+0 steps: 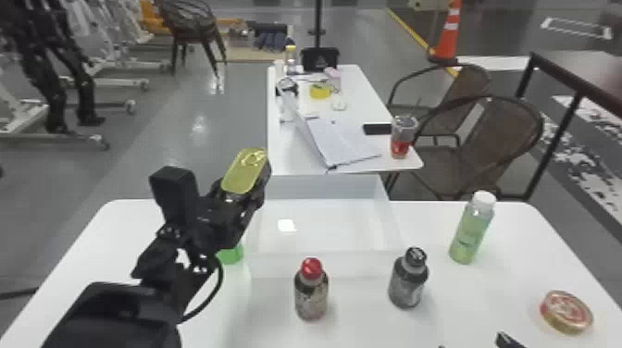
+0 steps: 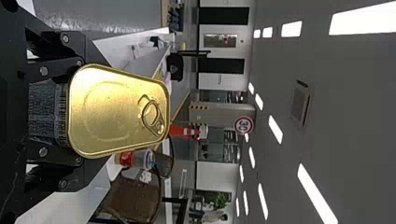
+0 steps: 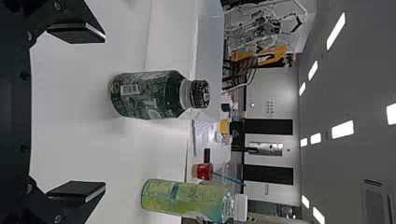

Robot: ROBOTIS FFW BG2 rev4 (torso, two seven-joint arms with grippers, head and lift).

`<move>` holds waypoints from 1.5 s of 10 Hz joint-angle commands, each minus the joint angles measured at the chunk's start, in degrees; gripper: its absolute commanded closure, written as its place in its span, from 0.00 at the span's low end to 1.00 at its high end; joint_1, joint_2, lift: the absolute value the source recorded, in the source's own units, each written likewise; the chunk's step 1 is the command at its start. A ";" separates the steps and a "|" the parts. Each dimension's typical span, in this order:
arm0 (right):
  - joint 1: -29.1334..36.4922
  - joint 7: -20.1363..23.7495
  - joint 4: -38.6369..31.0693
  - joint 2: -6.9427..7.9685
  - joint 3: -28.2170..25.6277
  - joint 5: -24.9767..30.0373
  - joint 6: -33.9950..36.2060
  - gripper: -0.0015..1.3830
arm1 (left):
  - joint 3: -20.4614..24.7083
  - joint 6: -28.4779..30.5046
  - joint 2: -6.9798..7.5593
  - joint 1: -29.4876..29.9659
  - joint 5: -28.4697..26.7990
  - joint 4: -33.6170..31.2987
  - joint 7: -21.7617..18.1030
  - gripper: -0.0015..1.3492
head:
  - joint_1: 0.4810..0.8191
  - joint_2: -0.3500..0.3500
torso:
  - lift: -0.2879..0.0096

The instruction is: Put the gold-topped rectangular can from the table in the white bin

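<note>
"Status of the gold-topped rectangular can point(image 1: 244, 171)?"

"Left tool point(image 1: 244, 183) grips it, raised near the white bin point(image 1: 351, 264)."

"And the right tool point(image 1: 471, 341)?"

"Spread apart, facing the black-capped bottle point(image 3: 147, 95)."

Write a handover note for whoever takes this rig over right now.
Left gripper: closed on the gold-topped rectangular can, held up off the table near the left side of the white bin in the head view.
Right gripper: open and empty, facing the black-capped bottle.
Done: can grasped and lifted.
Left: bring it over the bin, lower it, release, back the arm out. Probably wise to avoid clipping the bin's wall.
</note>
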 commanded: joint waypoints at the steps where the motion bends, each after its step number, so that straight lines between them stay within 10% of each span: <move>1: -0.24 0.00 0.12 0.05 0.05 0.00 0.05 0.13 | -1.87 2.85 -0.04 -4.91 -0.31 4.52 -3.24 0.61 | 0.20 0.50 | 0.63; 5: -0.86 0.35 0.83 0.05 0.31 0.00 0.22 0.13 | -5.38 8.30 -1.36 -16.59 -4.79 22.71 -17.31 0.61 | 0.20 0.50 | 0.63; 8: -1.03 0.35 1.26 0.05 0.40 -0.09 0.22 0.13 | -3.80 7.86 -1.89 -20.37 -8.92 30.53 -17.83 0.49 | 0.20 0.50 | 0.63; 11: -1.03 0.44 1.35 0.05 0.49 -0.09 0.22 0.13 | -2.57 6.10 -2.50 -20.46 -9.80 31.41 -16.87 0.08 | 0.20 0.50 | 0.63; 15: -0.95 0.44 1.35 0.05 0.49 -0.17 0.22 0.13 | 0.59 5.49 -3.38 -13.96 -9.36 22.27 -15.46 0.09 | 0.20 0.50 | 0.63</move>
